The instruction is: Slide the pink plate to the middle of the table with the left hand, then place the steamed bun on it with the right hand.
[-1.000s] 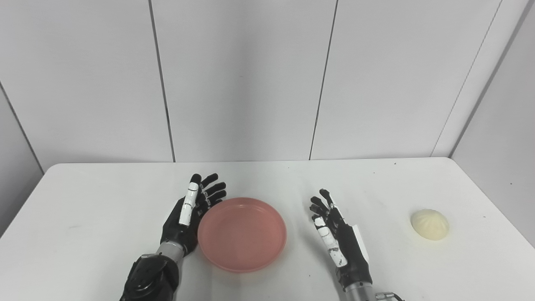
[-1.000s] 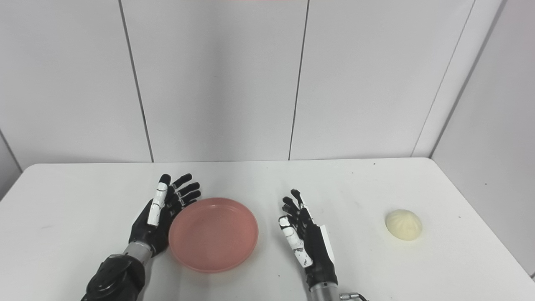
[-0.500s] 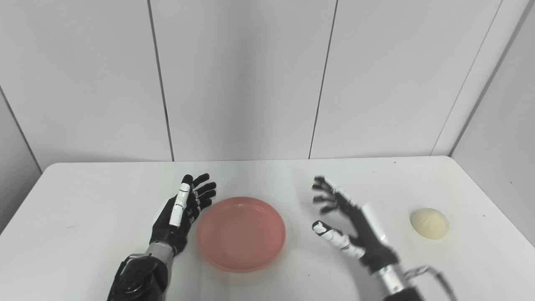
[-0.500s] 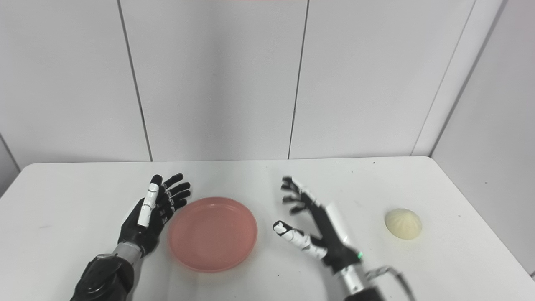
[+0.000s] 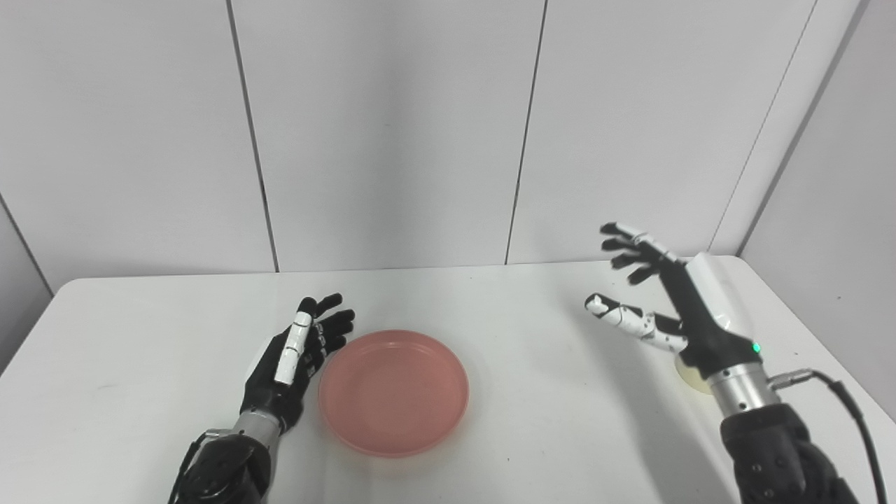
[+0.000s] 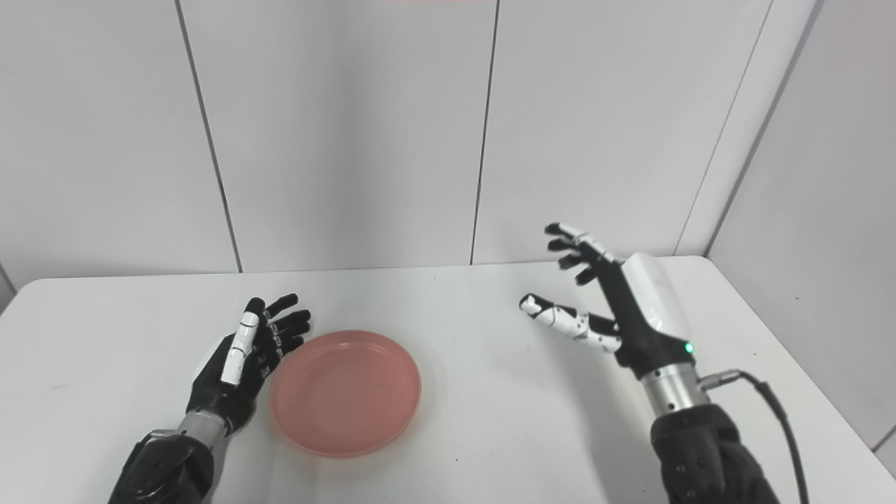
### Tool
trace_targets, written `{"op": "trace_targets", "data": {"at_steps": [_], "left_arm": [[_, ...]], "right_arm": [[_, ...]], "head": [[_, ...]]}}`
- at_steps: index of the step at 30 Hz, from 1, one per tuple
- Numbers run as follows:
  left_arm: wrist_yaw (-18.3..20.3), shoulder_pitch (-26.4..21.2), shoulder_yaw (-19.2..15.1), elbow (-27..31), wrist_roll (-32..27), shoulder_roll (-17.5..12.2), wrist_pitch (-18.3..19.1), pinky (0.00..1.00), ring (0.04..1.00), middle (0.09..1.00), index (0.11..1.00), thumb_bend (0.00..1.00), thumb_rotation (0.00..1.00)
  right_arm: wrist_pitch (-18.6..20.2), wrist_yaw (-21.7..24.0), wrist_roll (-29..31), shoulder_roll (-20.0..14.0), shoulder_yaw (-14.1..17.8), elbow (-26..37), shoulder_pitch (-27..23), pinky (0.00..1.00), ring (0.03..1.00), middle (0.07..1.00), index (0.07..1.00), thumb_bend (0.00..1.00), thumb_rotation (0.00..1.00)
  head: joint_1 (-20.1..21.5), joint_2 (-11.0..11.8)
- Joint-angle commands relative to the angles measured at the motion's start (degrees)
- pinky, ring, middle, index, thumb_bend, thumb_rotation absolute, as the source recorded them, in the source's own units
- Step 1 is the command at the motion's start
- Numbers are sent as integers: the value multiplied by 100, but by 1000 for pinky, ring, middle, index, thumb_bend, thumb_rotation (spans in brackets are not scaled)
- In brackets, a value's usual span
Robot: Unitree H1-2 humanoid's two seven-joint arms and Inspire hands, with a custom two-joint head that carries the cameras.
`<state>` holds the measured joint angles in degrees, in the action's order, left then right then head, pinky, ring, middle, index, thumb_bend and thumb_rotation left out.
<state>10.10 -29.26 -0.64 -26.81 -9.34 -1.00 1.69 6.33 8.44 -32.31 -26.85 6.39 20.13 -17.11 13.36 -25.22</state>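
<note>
2 hands spread: left hand (image 5: 290,353) beside pink plate (image 5: 393,392), right hand (image 5: 665,304) raised.

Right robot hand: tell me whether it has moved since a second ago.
Yes. The right robot hand has risen and swung right, away from the pink plate, and now hangs open over the steamed bun, mostly hiding it.

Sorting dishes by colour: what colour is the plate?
Pink, plain and unpatterned; the plate shows best in the left eye view.
</note>
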Motion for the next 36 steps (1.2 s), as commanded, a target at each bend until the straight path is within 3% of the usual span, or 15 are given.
{"op": "trace_targets", "data": {"at_steps": [1, 6, 9, 19, 23, 29, 31, 36], "left_arm": [[24, -84, 29, 56, 64, -36, -65, 868, 831, 788, 808, 675, 916], [50, -73, 23, 46, 38, -43, -60, 874, 832, 786, 811, 674, 916], [35, -52, 12, 83, 33, -37, -43, 869, 829, 784, 808, 673, 909], [50, -20, -8, 121, 4, -40, -25, 867, 829, 786, 805, 674, 900], [16, 9, 5, 213, 42, -31, 4, 852, 823, 779, 805, 669, 901], [18, 33, 12, 259, 45, -33, 34, 858, 825, 786, 805, 668, 899], [23, 35, 14, 245, 47, -38, 32, 865, 829, 790, 808, 668, 898], [12, 38, 22, 240, 73, -44, 23, 858, 824, 786, 806, 666, 902]], "right_arm": [[184, 162, -367, -487, 66, 166, -196, 575, 691, 762, 802, 922, 853], [714, 653, -769, -927, -1, 10, -306, 618, 731, 778, 808, 998, 753], [1106, 995, -1027, -1083, -53, -56, -369, 639, 765, 801, 812, 1000, 745], [1679, 1500, -1371, -1364, -170, -318, -464, 545, 710, 756, 745, 1000, 499], [1996, 1949, -1565, -1513, -327, -422, -529, 519, 700, 753, 745, 1000, 488], [2051, 2360, -1990, -1629, -553, -932, -749, 670, 801, 815, 747, 1000, 468], [2021, 2381, -1956, -1662, -642, -1157, -852, 639, 778, 805, 754, 1000, 469], [2019, 2542, -1812, -1639, -784, -1340, -1045, 689, 831, 852, 765, 1000, 458]], "head": [[-1, -5], [-6, -20], [-29, -43], [-7, -60], [-18, -71], [-32, -79], [-43, -85], [-29, -94]]}}
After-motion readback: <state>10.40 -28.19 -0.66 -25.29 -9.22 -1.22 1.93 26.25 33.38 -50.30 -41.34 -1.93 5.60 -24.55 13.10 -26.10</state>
